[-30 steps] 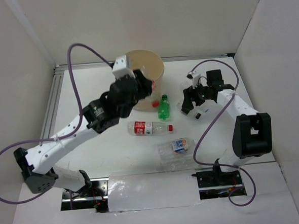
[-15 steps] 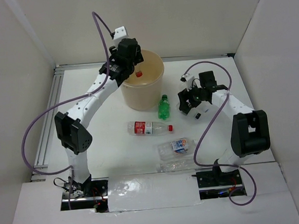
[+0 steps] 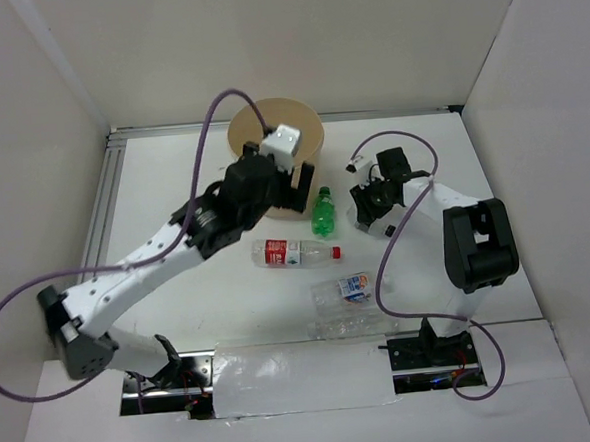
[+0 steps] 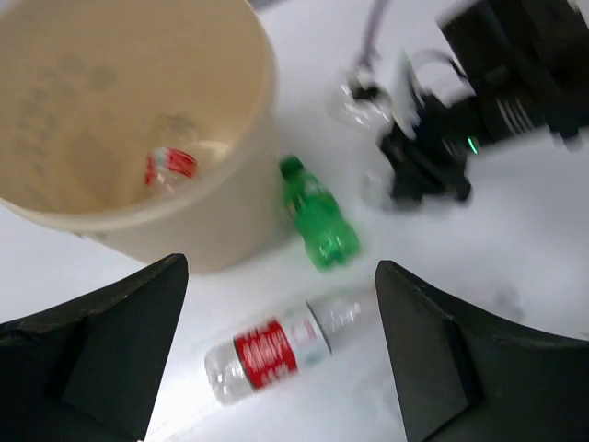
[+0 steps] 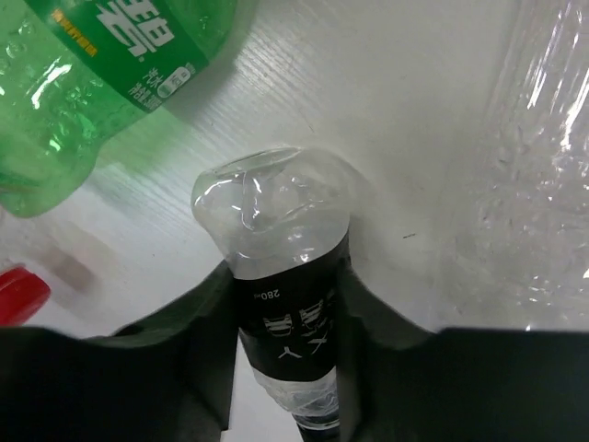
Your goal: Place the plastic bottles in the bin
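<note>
White tabletop [image 3: 162,179]: one bottle [image 4: 168,168] lies in the bin [image 4: 216,230], at least four outside.
Left gripper [image 4: 281,345] spread near the bin; right gripper [image 5: 290,308] pinches black-labelled bottle [image 5: 276,230]; green bottle [image 3: 322,211], red-labelled bottle [image 3: 292,251], crushed bottle [image 3: 349,290] lie loose.

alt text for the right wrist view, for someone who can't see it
The right gripper is shut on a clear bottle with a black label, seen over a white table. A green bottle lies upper left, crinkled clear plastic at right.

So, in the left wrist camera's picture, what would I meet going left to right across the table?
bin → green bottle → right end effector gripping a black-label bottle. Red-label bottle left out: it overlaps.
</note>
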Robot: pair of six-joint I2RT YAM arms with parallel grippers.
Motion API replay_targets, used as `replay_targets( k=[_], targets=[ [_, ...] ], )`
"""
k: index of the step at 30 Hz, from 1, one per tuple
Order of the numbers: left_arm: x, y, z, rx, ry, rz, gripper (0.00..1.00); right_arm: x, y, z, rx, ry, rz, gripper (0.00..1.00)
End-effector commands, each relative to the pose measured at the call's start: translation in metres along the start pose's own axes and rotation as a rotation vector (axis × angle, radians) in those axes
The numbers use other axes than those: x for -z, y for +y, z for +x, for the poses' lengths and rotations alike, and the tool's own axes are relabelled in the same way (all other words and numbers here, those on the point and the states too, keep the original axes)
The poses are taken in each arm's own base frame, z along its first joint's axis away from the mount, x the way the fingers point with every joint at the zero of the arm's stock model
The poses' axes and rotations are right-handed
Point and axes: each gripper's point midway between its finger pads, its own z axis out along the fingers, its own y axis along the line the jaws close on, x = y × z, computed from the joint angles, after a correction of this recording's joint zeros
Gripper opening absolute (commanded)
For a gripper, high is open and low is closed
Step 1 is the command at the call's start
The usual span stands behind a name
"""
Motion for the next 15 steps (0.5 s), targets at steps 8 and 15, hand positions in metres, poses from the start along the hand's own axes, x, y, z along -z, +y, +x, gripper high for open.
replay_targets(
  k=[8, 15],
  targets=[
    [0.058, -0.041, 0.113, -0.265, -0.004, 0.402, 0.96, 0.135, 0.012, -0.100, 0.123, -0.320, -0.075, 0.10],
    [0.027, -0.042, 0.159, -0.499, 0.059, 0.403, 0.96, 0.264, 0.040, -0.230, 0.321, -0.727, -0.096, 0.10]
  ],
)
